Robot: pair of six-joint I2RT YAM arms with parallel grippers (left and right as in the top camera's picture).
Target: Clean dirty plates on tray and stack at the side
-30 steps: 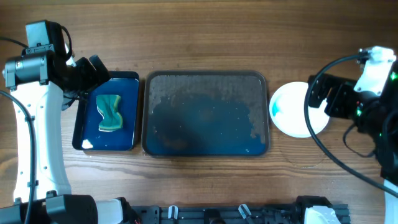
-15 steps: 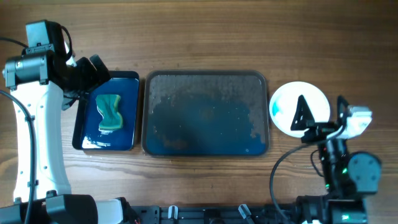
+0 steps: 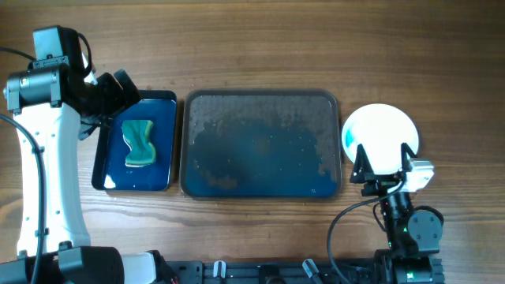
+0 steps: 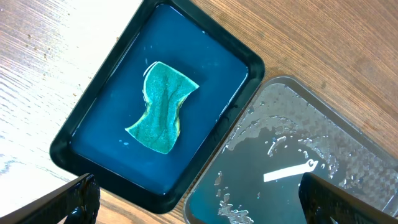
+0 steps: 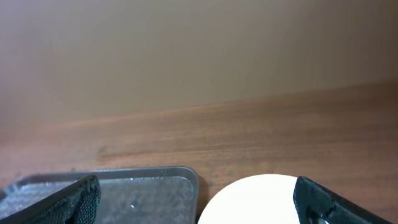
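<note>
The white plate (image 3: 381, 136) lies flat and face up on the worktop (image 3: 260, 39), just right of the large wet tray (image 3: 260, 93), which shows only suds and water. Being round, the plate has no long axis and points no particular way. The right gripper (image 3: 383, 155) hangs at its near edge with fingers spread wide and nothing between them. A low or careless move from there could clip the rim and skid the plate away or against the tray. The left gripper (image 3: 124, 89), also spread and empty, hovers at the far end of the small tray (image 3: 174, 142). The sponge (image 3: 140, 143) there lies with its long axis running far to near.
</note>
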